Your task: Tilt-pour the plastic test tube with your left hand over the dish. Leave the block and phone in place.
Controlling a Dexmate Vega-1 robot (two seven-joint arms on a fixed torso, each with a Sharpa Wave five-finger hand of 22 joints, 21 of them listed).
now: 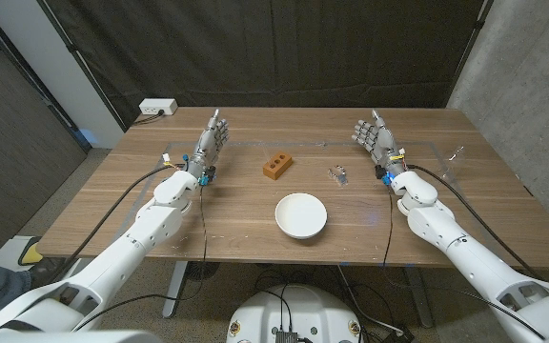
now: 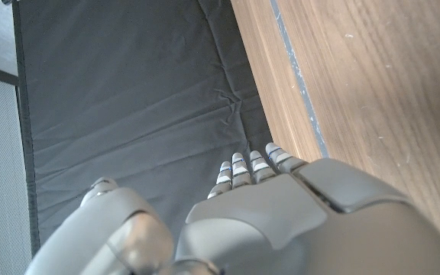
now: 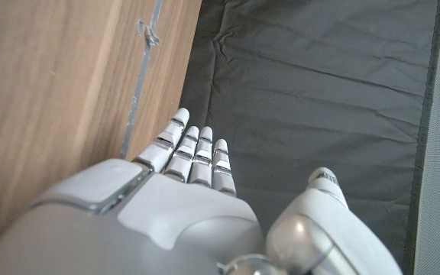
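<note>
The left hand [image 1: 212, 139] stands over the wooden table [image 1: 160, 211] with its fingers extended and a little apart, holding nothing; the right hand [image 1: 374, 136] mirrors it, likewise spread and empty. Both reach toward the far edge, well apart from the white dish [image 1: 301, 214].

The left wrist view adds what the head view cannot: the palm side of the left hand [image 2: 296, 221] close up, its fingertips [image 2: 250, 164] pointing at a black curtain [image 2: 128, 99] beyond the table's edge, with a pale tape line [image 2: 296, 76] running along the wood. The right wrist view shows the same for the right hand [image 3: 166, 214]. Neither wrist view catches the dish.

From the head view I count one dish, one orange-brown block [image 1: 277, 165] beyond it and slightly toward the left hand, and two small clear objects lying on the table, one beyond the dish toward the right hand and one past that hand near the right edge; they are too small to tell whether either is the test tube.
</note>
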